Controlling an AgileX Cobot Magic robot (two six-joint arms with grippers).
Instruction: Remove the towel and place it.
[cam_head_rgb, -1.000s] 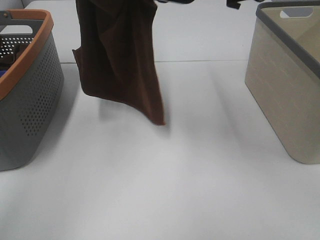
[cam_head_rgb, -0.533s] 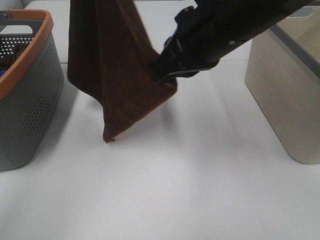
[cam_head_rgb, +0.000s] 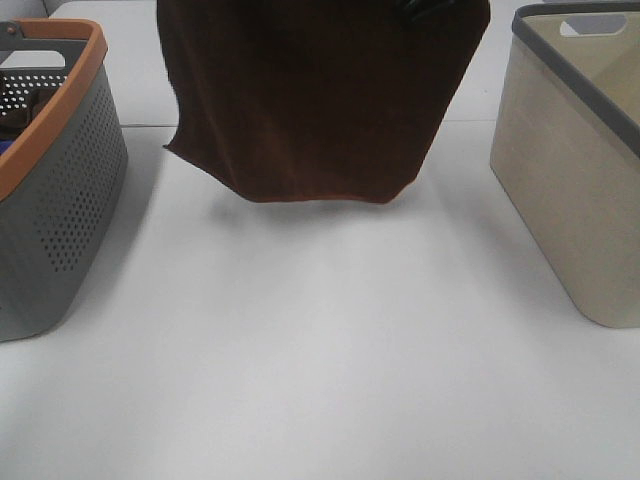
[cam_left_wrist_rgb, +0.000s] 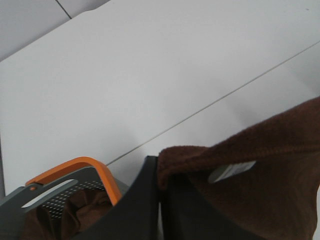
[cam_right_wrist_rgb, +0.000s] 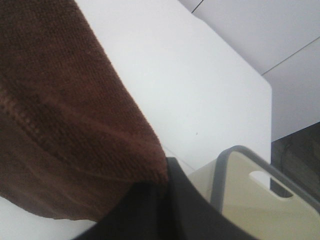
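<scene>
The exterior camera sits high and looks down at a slant across the white table (cam_head_rgb: 320, 380), with the orange-rimmed grey basket (cam_head_rgb: 60, 200) cut by its left edge and the grey-rimmed beige basket (cam_head_rgb: 570, 200) by its right. The left wrist camera rides close behind the left gripper (cam_left_wrist_rgb: 159, 172), very near the dark brown towel (cam_left_wrist_rgb: 260, 170), and shares the orange-rimmed basket with the high view. The right wrist camera, just as near behind the right gripper (cam_right_wrist_rgb: 160, 185), shares the beige basket and the towel
</scene>
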